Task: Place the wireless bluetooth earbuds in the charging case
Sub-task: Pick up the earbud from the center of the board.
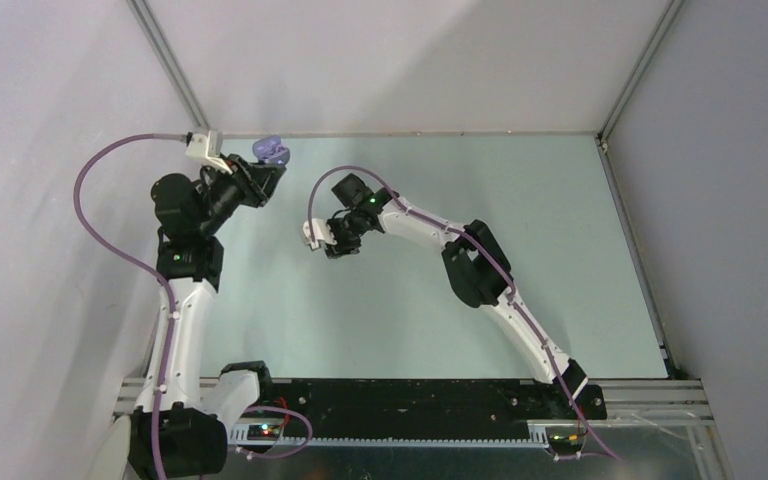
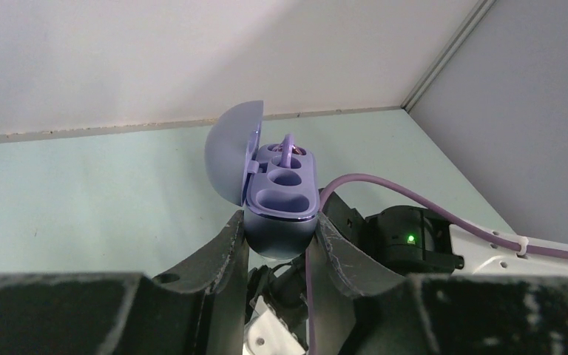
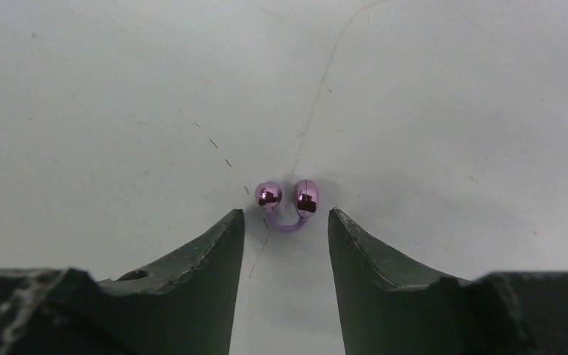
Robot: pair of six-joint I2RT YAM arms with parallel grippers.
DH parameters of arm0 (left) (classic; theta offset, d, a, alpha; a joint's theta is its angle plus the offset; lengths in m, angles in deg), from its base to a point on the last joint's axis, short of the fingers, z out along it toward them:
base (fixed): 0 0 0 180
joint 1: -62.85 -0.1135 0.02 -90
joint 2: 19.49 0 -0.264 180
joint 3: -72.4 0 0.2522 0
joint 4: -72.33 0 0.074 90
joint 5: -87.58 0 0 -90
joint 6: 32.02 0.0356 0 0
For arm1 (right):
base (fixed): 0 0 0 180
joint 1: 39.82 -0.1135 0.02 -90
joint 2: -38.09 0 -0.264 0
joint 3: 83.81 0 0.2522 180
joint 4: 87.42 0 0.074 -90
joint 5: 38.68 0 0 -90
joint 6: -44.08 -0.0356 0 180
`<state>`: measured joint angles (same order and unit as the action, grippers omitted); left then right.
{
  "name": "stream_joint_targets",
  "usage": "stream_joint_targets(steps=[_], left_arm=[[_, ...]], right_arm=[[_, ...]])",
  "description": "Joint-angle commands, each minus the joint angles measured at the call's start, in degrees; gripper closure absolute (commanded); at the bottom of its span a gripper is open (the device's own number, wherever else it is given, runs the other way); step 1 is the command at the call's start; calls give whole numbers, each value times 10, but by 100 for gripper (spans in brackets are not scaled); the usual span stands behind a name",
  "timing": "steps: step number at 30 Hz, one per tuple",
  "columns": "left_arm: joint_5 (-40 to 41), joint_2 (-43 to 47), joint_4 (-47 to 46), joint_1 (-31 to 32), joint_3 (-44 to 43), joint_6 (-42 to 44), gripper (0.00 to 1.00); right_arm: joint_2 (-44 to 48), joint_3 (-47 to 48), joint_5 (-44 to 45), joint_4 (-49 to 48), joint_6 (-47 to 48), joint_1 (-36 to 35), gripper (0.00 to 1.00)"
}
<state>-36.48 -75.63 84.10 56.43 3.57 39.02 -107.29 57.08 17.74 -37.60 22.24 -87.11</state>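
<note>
left claw (image 2: 281, 225) clamped on open charging case (image 2: 285, 185), held up at 11 o'clock near the desk (image 3: 451, 111) far edge, seated earbud (image 2: 290, 150) inside; right claw (image 3: 286, 222) apart mid-desk, loose purple earbud (image 3: 288, 201) at its 12 o'clock, well clear of every edge.

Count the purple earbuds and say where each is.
2. One earbud lies on the table at the mouth of the open right gripper. The other earbud sits in the far slot of the open charging case held by the left gripper. More may be hidden.
</note>
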Motion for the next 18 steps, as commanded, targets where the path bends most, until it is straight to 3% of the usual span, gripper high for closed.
stream_joint_targets(steps=[1,11,18], left_arm=[[4,21,-5,-7,-5,14,100],[3,28,-6,-7,0,8,100],[2,34,-9,-8,4,8,100]], right_arm=[[-9,31,0,61,18,-15,46],[-27,36,53,34,17,-31,61],[-18,58,80,26,-87,-34,69]])
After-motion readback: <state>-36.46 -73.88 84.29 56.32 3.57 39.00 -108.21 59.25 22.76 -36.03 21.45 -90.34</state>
